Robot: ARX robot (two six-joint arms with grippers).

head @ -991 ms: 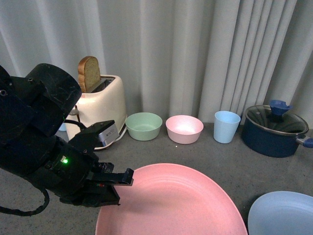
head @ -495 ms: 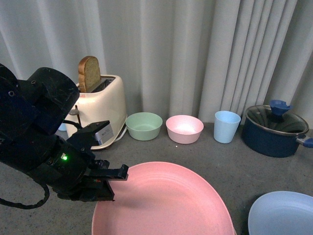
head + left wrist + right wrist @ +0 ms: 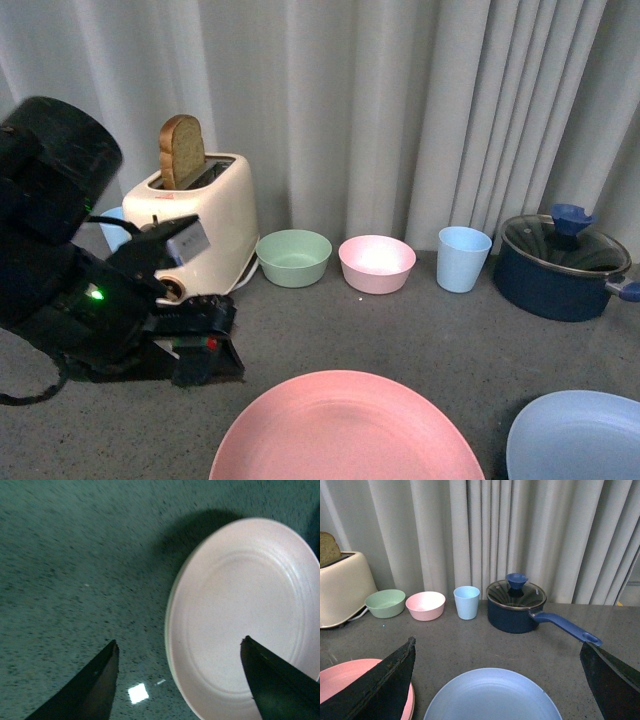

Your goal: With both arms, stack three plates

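Note:
The pink plate [image 3: 345, 430] lies flat on the grey table at the front centre. My left gripper [image 3: 212, 345] is open and empty, just left of the plate and apart from it. In the left wrist view the open left gripper [image 3: 179, 641] hangs above the pink plate's [image 3: 245, 615] near rim. The light blue plate [image 3: 580, 440] lies at the front right. My right gripper [image 3: 497, 644] is open and empty, with the light blue plate [image 3: 492, 697] between its fingers and the pink plate [image 3: 340, 680] beside it. The beige plate does not show as such.
Along the curtain stand a cream toaster [image 3: 200, 225] with a bread slice [image 3: 182, 150], a mint-green bowl [image 3: 294, 257], a pink bowl [image 3: 377, 263], a light blue cup [image 3: 464, 258] and a dark blue lidded pot [image 3: 560, 265] with a long handle [image 3: 567, 627].
My left gripper has let go of the pink plate's rim and drawn back to the left. The plate has dropped lower and now lies flat. The blue plate has not moved.

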